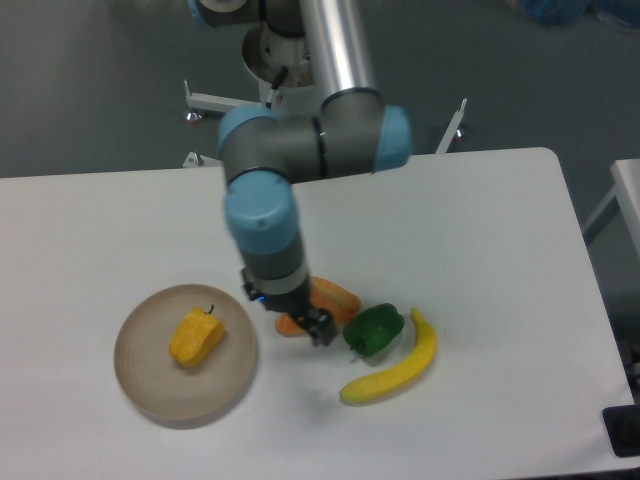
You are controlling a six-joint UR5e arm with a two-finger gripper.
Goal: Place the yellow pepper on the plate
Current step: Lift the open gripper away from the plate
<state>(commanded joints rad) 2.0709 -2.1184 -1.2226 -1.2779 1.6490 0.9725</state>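
**End effector clear of the plate, yellow pepper resting on it**

The end effector (312, 327) hangs well above the table (480, 230), in front of the orange wedge-shaped lump (335, 297), which it partly hides. It carries nothing. Its dark fingers are small and seen from above, so I cannot tell whether they stand apart or together. Above it the grey wrist and the blue-capped joints of the arm (262, 215) rise toward the column at the back of the table.

Just to the right in the picture lies the green pepper (375, 329), well below the end effector and not touching it. Beyond that, the long curved yellow banana-shaped item (398, 365) curls around the green pepper's lower right side.

On the other side, well apart from the end effector, sits the plate (145, 385). The yellow pepper (196, 337) lies inside its rim, somewhat above and right of the middle, with its short dark stem pointing up and to the right. Its long axis runs on a slant from lower left to upper right.

The pepper thus lies to the left in the picture of the end effector, free of any grip and wholly on the plate. Judged from this, the placing looks done, and what is left for the arm is only to draw away without brushing the lump or the green pepper beside it.
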